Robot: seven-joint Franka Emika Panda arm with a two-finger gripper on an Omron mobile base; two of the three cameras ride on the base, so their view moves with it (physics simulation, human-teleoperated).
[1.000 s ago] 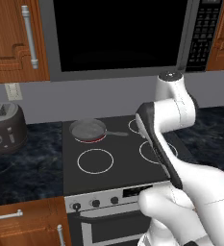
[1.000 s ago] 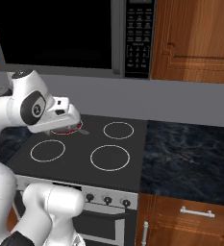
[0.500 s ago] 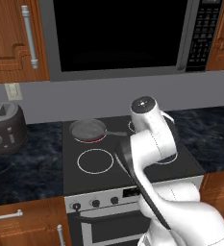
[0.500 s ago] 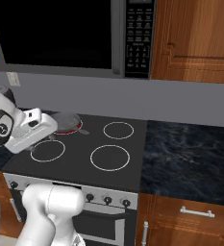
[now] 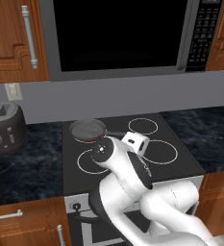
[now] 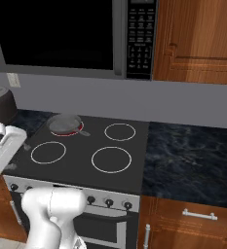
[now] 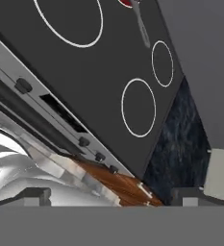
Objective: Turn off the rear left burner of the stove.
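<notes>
The claw [image 7: 113, 194] is wide open at the bottom, holding nothing. The rear left burner [image 6: 65, 130] glows red under a pan [image 6: 65, 123], upper left.

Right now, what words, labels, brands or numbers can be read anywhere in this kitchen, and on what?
No text can be read.
microwave keypad: rows of pale marks on the buttons, too small and blurred to read.
stove front panel: dark knobs with no legible markings.
toaster: a dial, no readable label.
</notes>
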